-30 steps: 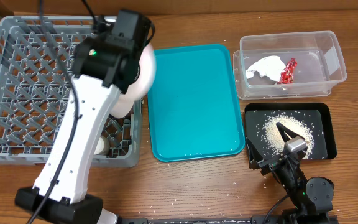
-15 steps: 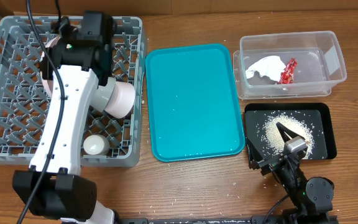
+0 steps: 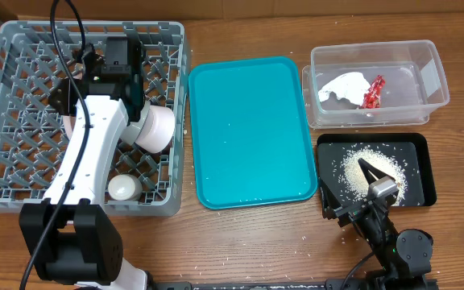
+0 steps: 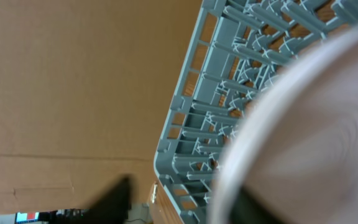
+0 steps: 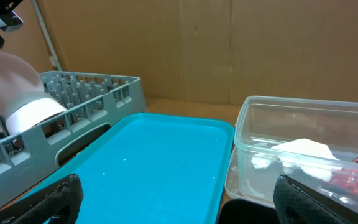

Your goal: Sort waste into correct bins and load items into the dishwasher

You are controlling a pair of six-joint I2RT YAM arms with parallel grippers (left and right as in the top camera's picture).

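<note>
The white plate [image 3: 70, 122] stands on edge among the pegs of the grey dishwasher rack [image 3: 6, 97], mostly hidden under my left arm. It fills the right of the left wrist view as a blurred white plate [image 4: 316, 124]. My left gripper [image 4: 185, 202] is open, with the plate's rim between its fingers and a gap on the left side. A white bowl [image 3: 158, 129] lies on its side by the rack's right wall. The red wrapper [image 3: 373, 91] and the napkin [image 3: 343, 86] lie in the clear tub [image 3: 433, 80]. Rice [image 3: 373, 169] lies on the black tray [image 3: 421, 189]. My right gripper [image 3: 351, 187] is open and holds nothing.
The teal tray [image 3: 252, 133] lies between the rack and the bins, bare apart from a few specks. A small round white object [image 3: 125, 188] sits at the rack's near right corner. Loose rice grains dot the wood near the right arm's base.
My left arm swung left from the rack's right wall to over its middle, bringing the plate down among the pegs. Its jaws have come apart. The right arm has not moved.
</note>
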